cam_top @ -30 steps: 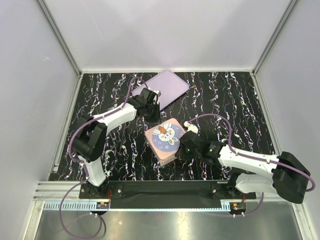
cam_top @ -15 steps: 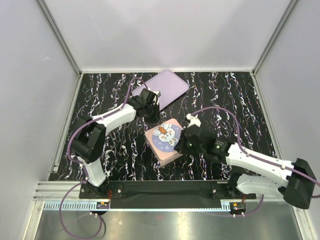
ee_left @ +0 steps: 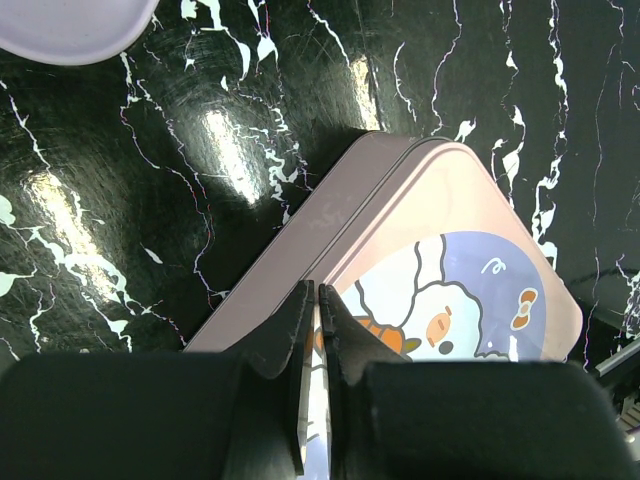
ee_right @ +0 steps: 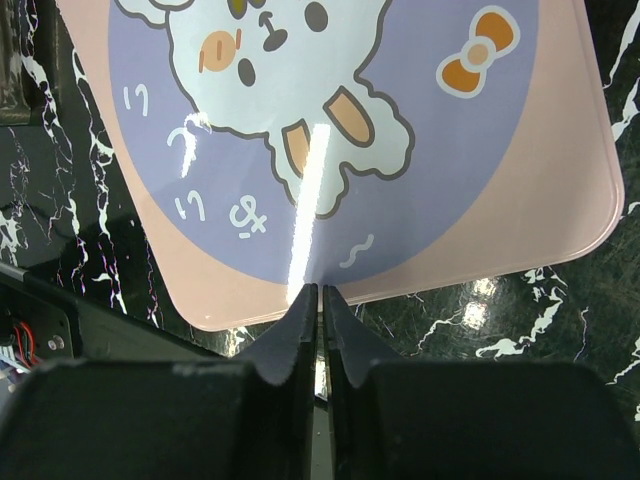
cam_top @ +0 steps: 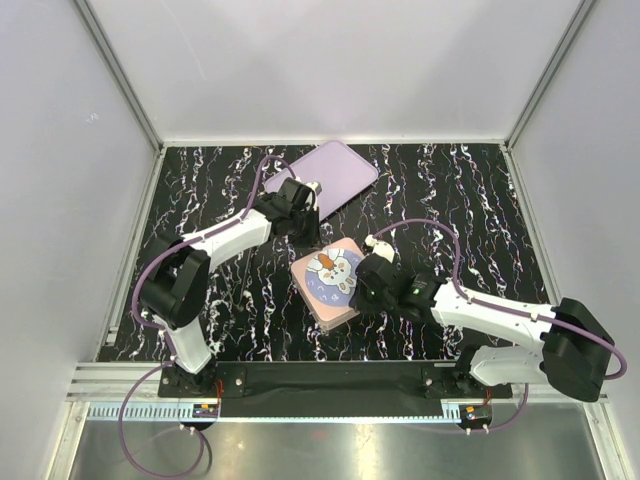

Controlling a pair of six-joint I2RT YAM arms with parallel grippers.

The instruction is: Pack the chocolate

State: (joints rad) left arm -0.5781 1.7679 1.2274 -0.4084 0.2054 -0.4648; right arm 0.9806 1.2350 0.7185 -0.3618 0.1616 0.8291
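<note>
In the top view, the left gripper (cam_top: 308, 232) is hanging a little left of the centre of the frame, above the black marbled table (cam_top: 480, 200). It is pointing down toward the upper left corner of the pink tin (cam_top: 334, 316). In the left wrist view the two fingers of this gripper (ee_left: 317, 292) are standing together, with only a thin slit between them and nothing in it. Their tips are lying over the line where the lid (ee_left: 470, 250) is meeting the tin's rim (ee_left: 300, 245). I cannot tell if they are touching it.

Above this gripper, in the upper middle of the top view, a lavender tray (cam_top: 325, 172) is lying flat on the table, well apart from the tin.

In the middle of the frame the tin is lying turned like a diamond. The lid (cam_top: 330, 272) with the bunny picture is covering it, and a strip of the tin is showing along the lid's lower edge.

Just to the right of the tin, the right gripper (cam_top: 360, 285) is reaching to the lid's right side. In the right wrist view its fingers (ee_right: 317, 292) are also standing together, holding nothing, and the tips are overlapping the edge of the lid (ee_right: 400, 200).

The chocolate is not showing in any view, so I cannot tell where it is.
</note>
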